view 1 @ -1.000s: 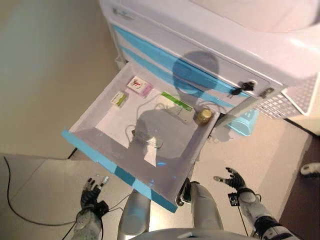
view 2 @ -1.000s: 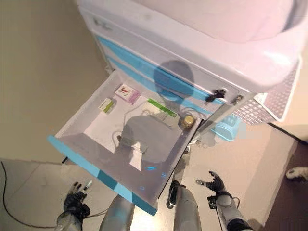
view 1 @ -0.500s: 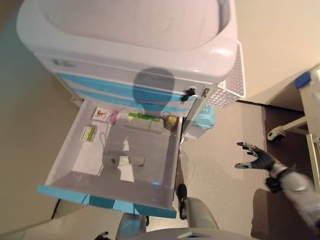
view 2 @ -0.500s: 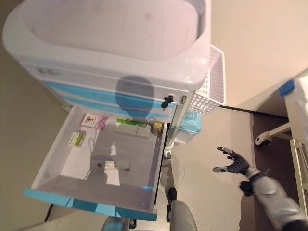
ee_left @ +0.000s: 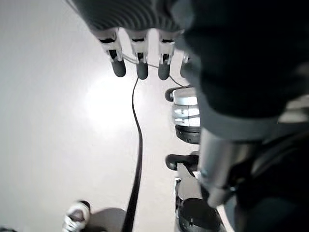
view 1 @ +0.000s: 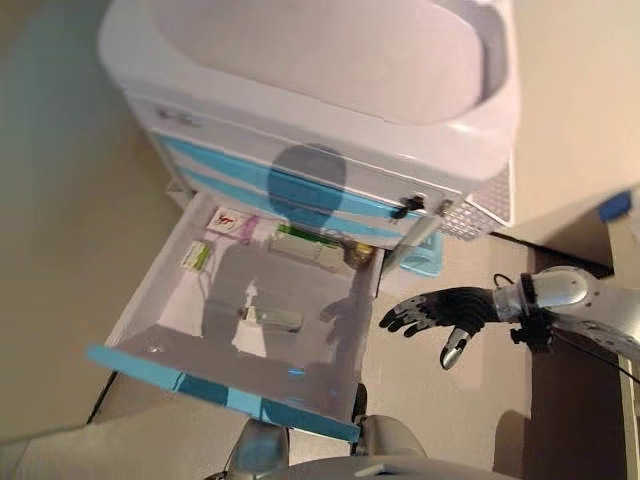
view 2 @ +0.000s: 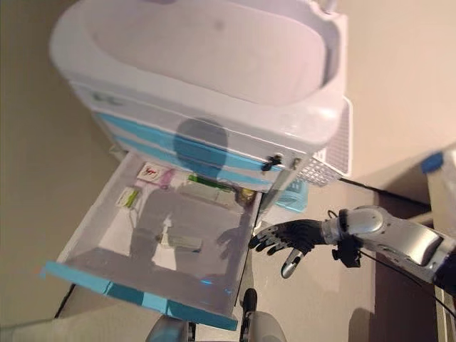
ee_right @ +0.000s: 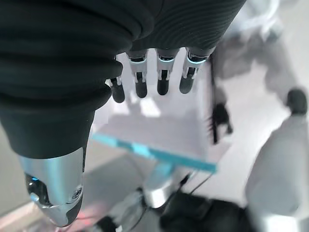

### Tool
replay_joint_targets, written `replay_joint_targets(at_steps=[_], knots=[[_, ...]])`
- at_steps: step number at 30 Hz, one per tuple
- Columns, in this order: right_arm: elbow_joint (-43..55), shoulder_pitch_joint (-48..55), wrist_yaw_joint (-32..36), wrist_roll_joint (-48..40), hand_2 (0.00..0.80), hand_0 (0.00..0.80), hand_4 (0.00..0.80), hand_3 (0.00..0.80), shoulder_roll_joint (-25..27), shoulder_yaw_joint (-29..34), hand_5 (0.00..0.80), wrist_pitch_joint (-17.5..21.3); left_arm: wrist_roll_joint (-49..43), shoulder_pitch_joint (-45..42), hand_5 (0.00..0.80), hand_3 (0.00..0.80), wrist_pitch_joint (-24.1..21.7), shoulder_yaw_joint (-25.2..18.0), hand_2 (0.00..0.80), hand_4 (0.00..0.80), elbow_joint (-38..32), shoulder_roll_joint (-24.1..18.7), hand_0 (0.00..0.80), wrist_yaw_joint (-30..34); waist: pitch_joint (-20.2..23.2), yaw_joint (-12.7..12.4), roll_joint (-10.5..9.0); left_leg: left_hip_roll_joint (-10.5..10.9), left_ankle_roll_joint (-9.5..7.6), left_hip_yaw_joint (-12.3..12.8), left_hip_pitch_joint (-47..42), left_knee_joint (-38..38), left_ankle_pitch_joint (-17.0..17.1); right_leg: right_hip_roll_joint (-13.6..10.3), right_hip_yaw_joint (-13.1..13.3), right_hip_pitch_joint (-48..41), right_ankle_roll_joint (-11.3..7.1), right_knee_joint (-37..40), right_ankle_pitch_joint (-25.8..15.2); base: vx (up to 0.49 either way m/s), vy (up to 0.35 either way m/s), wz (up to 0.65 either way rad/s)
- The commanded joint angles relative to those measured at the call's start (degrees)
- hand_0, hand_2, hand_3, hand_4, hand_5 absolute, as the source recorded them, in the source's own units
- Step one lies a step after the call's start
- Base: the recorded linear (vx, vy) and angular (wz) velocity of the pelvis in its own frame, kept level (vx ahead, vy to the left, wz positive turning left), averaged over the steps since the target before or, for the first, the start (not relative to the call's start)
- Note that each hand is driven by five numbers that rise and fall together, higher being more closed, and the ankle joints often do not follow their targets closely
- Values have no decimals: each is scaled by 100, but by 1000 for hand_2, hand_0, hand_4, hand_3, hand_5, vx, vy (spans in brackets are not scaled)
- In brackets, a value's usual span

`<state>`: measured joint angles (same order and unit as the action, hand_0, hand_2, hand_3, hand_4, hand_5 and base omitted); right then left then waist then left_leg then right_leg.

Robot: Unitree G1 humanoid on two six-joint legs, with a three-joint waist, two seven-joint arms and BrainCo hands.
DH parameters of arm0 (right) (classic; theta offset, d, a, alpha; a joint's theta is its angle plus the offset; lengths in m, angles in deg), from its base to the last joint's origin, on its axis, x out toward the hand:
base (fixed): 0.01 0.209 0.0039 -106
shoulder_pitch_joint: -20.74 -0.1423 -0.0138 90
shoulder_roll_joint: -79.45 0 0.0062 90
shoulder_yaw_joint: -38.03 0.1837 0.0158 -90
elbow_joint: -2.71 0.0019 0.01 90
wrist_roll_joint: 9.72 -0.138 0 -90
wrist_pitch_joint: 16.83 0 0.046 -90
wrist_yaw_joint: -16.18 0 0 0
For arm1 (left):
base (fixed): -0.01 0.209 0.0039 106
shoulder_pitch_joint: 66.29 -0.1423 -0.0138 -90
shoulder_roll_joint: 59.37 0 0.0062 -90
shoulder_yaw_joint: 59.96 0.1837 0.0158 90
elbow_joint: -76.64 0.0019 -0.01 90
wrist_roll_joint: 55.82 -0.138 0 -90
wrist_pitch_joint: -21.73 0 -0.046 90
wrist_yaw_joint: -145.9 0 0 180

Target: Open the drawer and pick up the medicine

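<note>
The bottom drawer [view 1: 150, 322] of the white and blue cabinet [view 1: 330, 150] stands pulled out, blue front toward me. In it lie a red-and-white box [view 1: 232, 220], a small green-and-white box [view 1: 195, 256], a long green-topped box [view 1: 305, 243], a small jar [view 1: 358, 255] in the back right corner and a small pack [view 1: 272, 318] in the middle. My right hand [view 1: 440, 310] is open, fingers spread, just right of the drawer's right wall and holds nothing; its wrist view shows straight fingers [ee_right: 149, 79] over the drawer. My left hand [ee_left: 140, 63] is open over the floor.
A key [view 1: 405, 208] sticks in the lock above the drawer. A white mesh basket [view 1: 480, 215] hangs on the cabinet's right side, with a light blue bin [view 1: 425, 262] below it. A shoe [ee_left: 75, 215] shows on the floor in the left wrist view.
The camera has shifted. My right hand has moved left from out on the right to the drawer's right wall, still open. My left hand has dropped out of the eye views.
</note>
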<state>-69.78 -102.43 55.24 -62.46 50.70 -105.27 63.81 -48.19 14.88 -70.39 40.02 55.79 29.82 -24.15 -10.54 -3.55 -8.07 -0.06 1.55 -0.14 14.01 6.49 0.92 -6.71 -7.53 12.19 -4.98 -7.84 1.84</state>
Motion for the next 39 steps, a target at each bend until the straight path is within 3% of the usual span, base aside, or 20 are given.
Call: replay_joint_targets(at_steps=[1,6,7,9,11,12,13,16,18,19,20,21,23,29,39], knots=[[200,-228,-226,-483,0,0,0,0,-121,-133,0,192,24,-63,0,0,-43,-230,0,0,11,-131,0,-92,-138,-26,-220,311,-129,17,140,409,-336,-40,-7,71,-359,-104,-293,-17,-38,31],[-326,-210,-817,-312,0,0,0,0,-1129,142,0,447,201,8,0,0,31,-239,0,0,103,-112,0,-193,-239,-205,-226,341,-126,-187,287,463,-281,-80,-226,113,-287,-223,-187,-14,-45,31],[-329,-203,-815,-309,0,0,0,0,-1134,150,0,448,202,9,0,0,31,-238,0,0,103,-117,0,-192,-237,-205,-231,343,-126,-190,291,466,-282,-82,-229,116,-287,-226,-185,-17,-62,17],[-957,126,-1341,35,0,0,0,0,-1842,668,0,663,383,77,0,0,88,-205,0,0,137,-72,0,-251,-310,-261,-178,346,-122,-279,352,448,-230,-101,-329,143,-260,-257,-155,-18,-57,16],[-1097,166,-1453,168,0,0,0,0,-2063,751,0,691,421,107,0,0,103,-183,0,0,140,-77,0,-274,-331,-271,-176,345,-121,-310,378,445,-213,-107,-351,164,-252,-275,-148,-16,-38,32],[-1443,374,-1773,435,0,0,0,0,-2606,1068,0,778,521,186,0,0,143,-140,0,0,160,-34,0,-343,-390,-291,-136,353,-119,-368,423,432,-168,-117,-417,190,-235,-288,-139,-10,-33,26],[-1446,377,-1771,438,0,0,0,0,-2611,1072,0,779,521,186,0,0,143,-139,0,0,160,-38,0,-343,-390,-291,-139,354,-119,-370,424,432,-167,-118,-420,190,-235,-288,-138,-12,-47,16],[-1896,497,-2249,1106,0,0,0,0,-3383,1446,0,936,647,328,0,0,223,-106,0,0,182,5,0,-447,-452,-298,-80,361,-113,-451,490,397,-110,-126,-496,248,-210,-318,-121,-8,-32,17],[-2087,689,-2738,2140,0,0,0,0,-4098,1871,0,1148,708,513,0,0,291,-107,0,0,213,76,0,-584,-486,-286,-37,361,-128,-511,561,383,-77,-140,-556,308,-196,-357,-104,3,-36,11],[-2089,692,-2738,2148,0,0,0,0,-4105,1874,0,1150,709,513,0,0,291,-105,0,0,213,71,0,-585,-485,-286,-41,362,-128,-513,563,385,-77,-141,-558,310,-196,-360,-102,5,-37,10],[-2234,817,-3058,2875,0,0,0,0,-4534,2100,0,1250,721,635,0,0,311,-97,0,0,217,105,0,-666,-513,-281,0,374,-138,-561,615,393,-63,-155,-589,344,-189,-386,-89,0,-23,8],[-2237,819,-3060,2882,0,0,0,0,-4541,2102,0,1252,721,636,0,0,311,-96,0,0,218,101,0,-667,-511,-281,-4,375,-138,-564,619,395,-63,-157,-592,346,-189,-389,-87,0,-28,10],[-2308,961,-3447,3925,0,0,0,0,-4905,2284,0,1312,659,757,0,0,334,-79,0,0,190,129,0,-785,-553,-268,69,408,-150,-634,679,406,-56,-185,-643,387,-181,-451,-57,-1,-9,12],[-2790,1197,-3784,5087,0,0,0,0,-5462,2161,0,1278,563,881,0,0,337,34,0,0,164,198,0,-971,-604,-281,188,459,-172,-743,764,438,-44,-228,-693,435,-171,-521,-13,3,-6,16],[-2902,1302,-3727,5749,0,0,0,0,-5660,1789,0,1213,517,928,0,0,325,44,0,0,119,225,0,-1091,-665,-218,327,483,-185,-731,799,485,-62,-244,-630,508,-157,-619,24,1,2,1]])
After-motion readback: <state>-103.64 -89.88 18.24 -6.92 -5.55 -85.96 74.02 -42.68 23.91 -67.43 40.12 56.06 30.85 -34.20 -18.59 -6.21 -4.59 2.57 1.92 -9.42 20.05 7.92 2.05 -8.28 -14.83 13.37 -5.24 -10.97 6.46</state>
